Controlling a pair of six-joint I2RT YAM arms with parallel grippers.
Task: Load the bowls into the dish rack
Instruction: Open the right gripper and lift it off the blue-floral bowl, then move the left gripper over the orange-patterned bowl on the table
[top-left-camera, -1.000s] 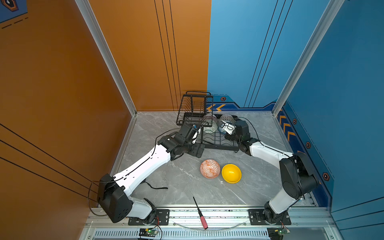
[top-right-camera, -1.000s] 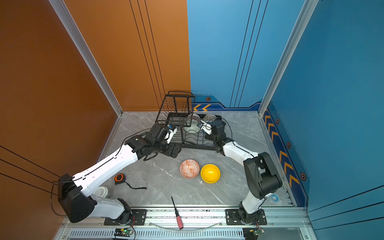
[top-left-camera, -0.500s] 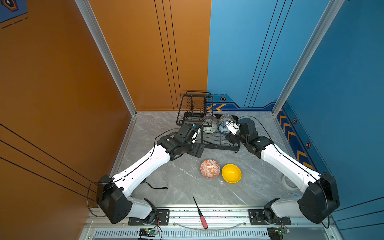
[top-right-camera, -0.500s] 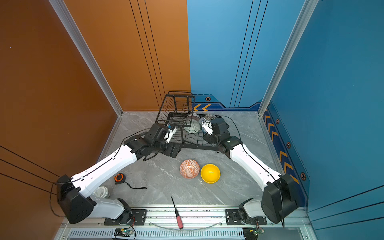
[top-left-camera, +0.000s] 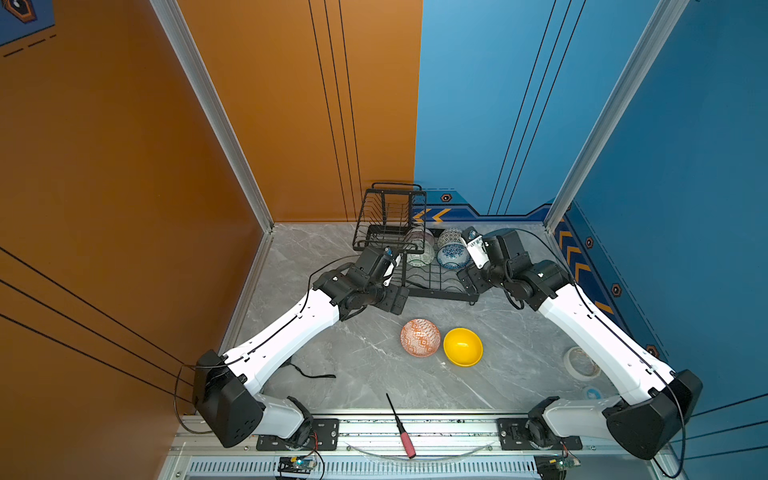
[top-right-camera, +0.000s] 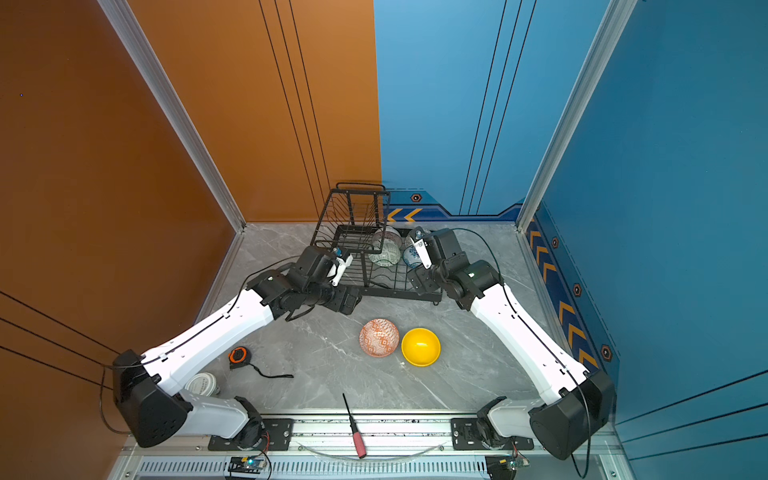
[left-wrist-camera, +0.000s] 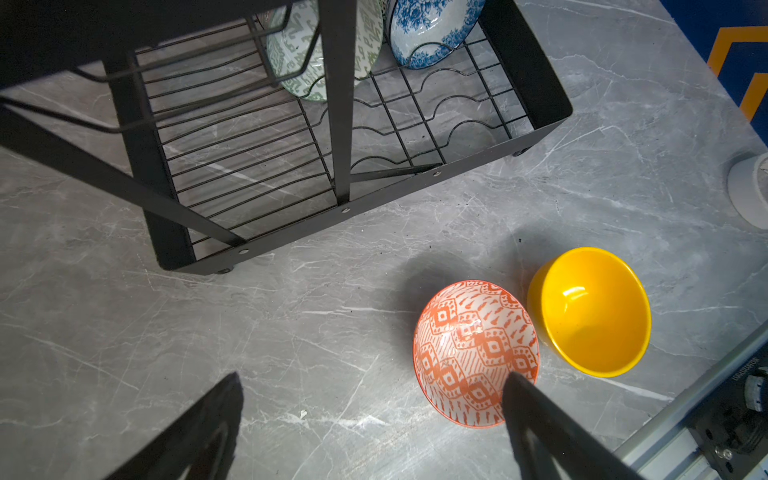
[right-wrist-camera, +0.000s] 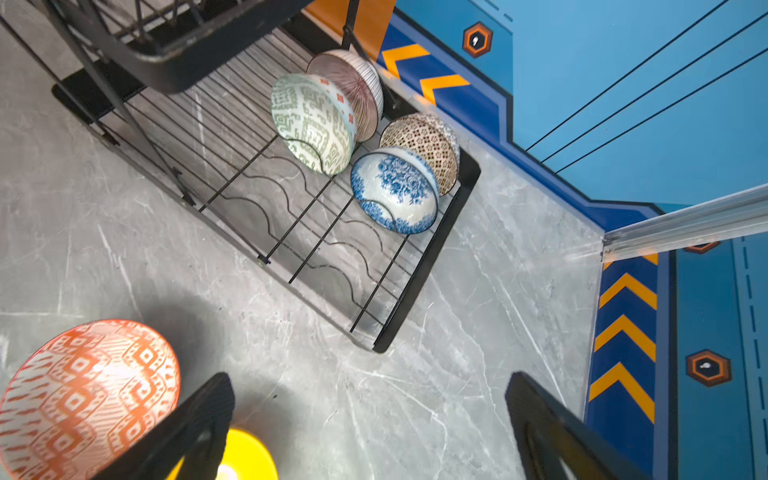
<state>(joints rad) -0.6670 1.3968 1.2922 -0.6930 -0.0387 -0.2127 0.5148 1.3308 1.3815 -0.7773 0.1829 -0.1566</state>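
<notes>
The black wire dish rack (top-left-camera: 436, 294) (top-right-camera: 399, 294) stands at the back. Upright in its slots are the green-white bowl (right-wrist-camera: 313, 124), the pink striped bowl (right-wrist-camera: 353, 87), the dotted bowl (right-wrist-camera: 424, 145) and the blue floral bowl (right-wrist-camera: 395, 191). On the table in front sit the orange-white bowl (top-left-camera: 420, 343) (left-wrist-camera: 473, 349) and the yellow bowl (top-left-camera: 463, 346) (left-wrist-camera: 594, 311), side by side. My left gripper (top-left-camera: 397, 300) (left-wrist-camera: 372, 395) hovers open by the rack's front left corner, empty. Off the rack's right end, my right gripper (top-left-camera: 467, 280) (right-wrist-camera: 369, 395) is open and empty.
A red-handled screwdriver (top-left-camera: 401, 426) lies near the front rail. A tape roll (top-left-camera: 579, 362) rests under the right arm. An orange tape measure (top-right-camera: 238, 357) and a white tub (top-right-camera: 202, 384) sit at front left. Walls close in behind the rack.
My right arm has drawn back from the blue floral bowl in the rack, its elbow swinging out to the right. The left arm has not moved.
</notes>
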